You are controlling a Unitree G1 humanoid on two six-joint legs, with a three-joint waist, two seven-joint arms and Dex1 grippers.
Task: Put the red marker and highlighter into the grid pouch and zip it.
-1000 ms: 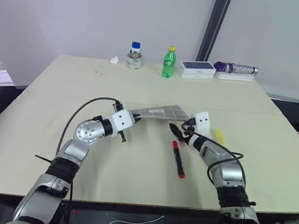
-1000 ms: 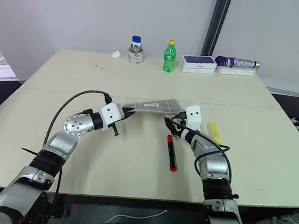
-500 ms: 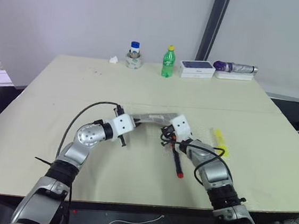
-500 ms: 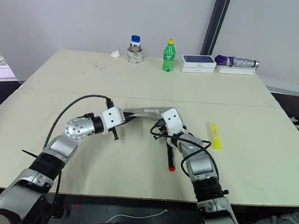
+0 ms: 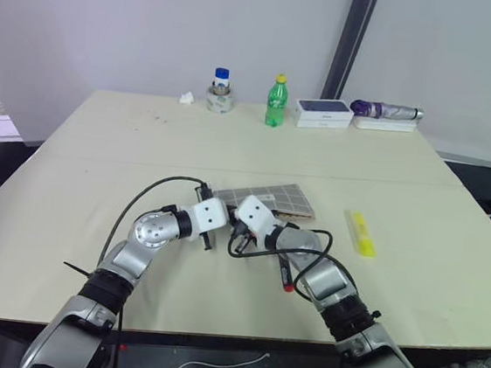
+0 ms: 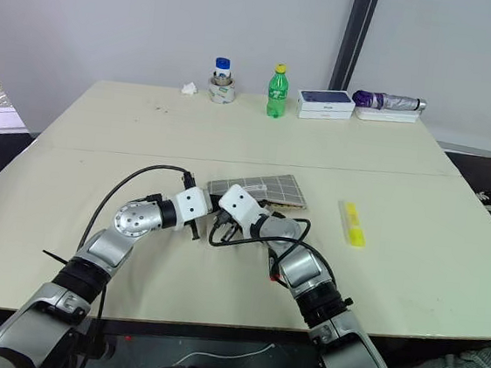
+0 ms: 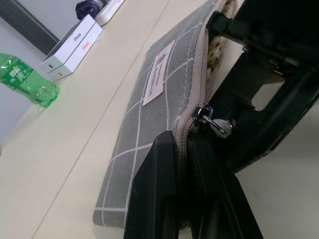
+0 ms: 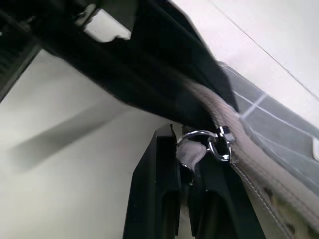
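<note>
Both pairs of black fingers are pressed together at the near-left corner of the grid pouch (image 5: 266, 199). The left gripper (image 7: 187, 164) is clamped on the pouch's zipper edge. The right gripper (image 8: 185, 164) meets it from the other side, its fingers closed at the metal zipper pull (image 8: 212, 142); what looks like the pull's pale tab sits between them, though a firm hold cannot be confirmed.

The beige table (image 5: 99, 160) carries everything. The pouch is the largest task item — grey fabric with white grid lines and a white label (image 7: 158, 74), held up at its zipper edge by the left gripper near the table's middle. Its long axis runs left to right, stretching away from the two grippers toward the robot's right, and the zipper track follows that same line. At the pull the track looks parted, so the pouch seems at least partly open there.

The red marker (image 5: 287, 274) lies on the table partly under the right forearm, its red tip poking out nearer the robot. The yellow highlighter (image 5: 362, 233) lies well to the right of the pouch, apart from it — the right arm is the nearer one. Neither pen is inside yet.

Judged from this, the coming move is the right gripper opening to let go of the pull, while the left grip anchors the corner.
</note>
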